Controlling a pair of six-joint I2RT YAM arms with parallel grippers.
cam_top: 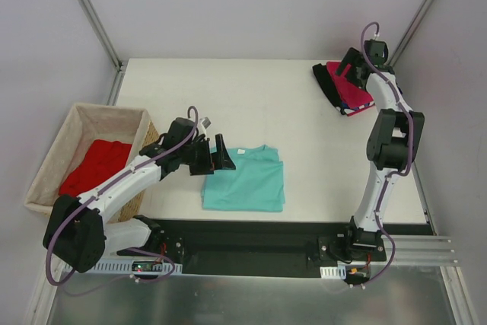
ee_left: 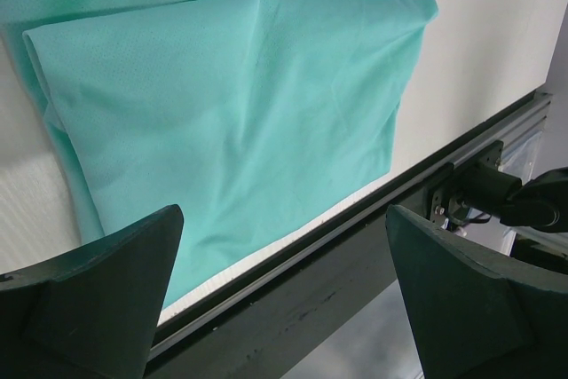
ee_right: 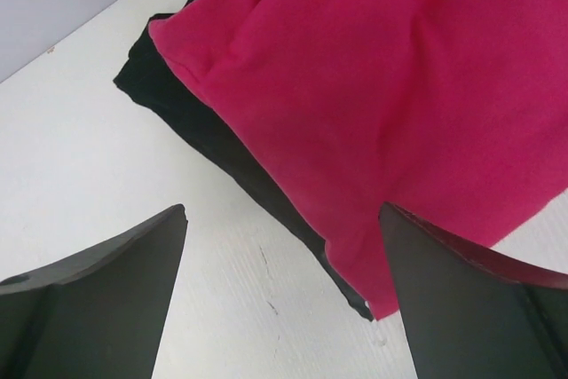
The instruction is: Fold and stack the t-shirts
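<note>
I see white rectangular tabletop, pale grey panel walls around it, silver metal corner struts, soft even light.

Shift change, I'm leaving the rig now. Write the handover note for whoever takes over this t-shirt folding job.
Left end effector: open, empty, by the teal t-shirt's left side.
Right end effector: open, empty, over the magenta t-shirt.
The teal t-shirt is folded over, near the table's front edge.
The magenta t-shirt lies on the black t-shirt, far right corner.
In the wicker basket, left: red t-shirt.
Done: magenta and black stacked.
Left: probably finish teal, stack it, then fold and stack red.
</note>
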